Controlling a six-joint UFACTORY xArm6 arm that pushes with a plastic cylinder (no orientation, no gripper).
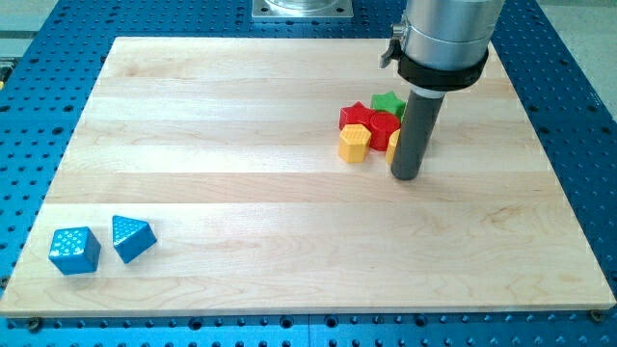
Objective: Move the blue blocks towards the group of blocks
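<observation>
Blue, both of them: the blue cube and blue triangular block sit together near the wooden board's near-left corner, well apart from the red, green and yellow group. My tip, a bare rod with no claw, rests beside that group. Pushing looks unstarted; next I must circle behind the blues.

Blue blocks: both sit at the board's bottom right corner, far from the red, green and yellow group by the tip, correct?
Not quite. The camera view shows the blue cube and blue triangular block at the board's bottom left corner. They are indeed far from the red, green and yellow group by my tip.
</observation>
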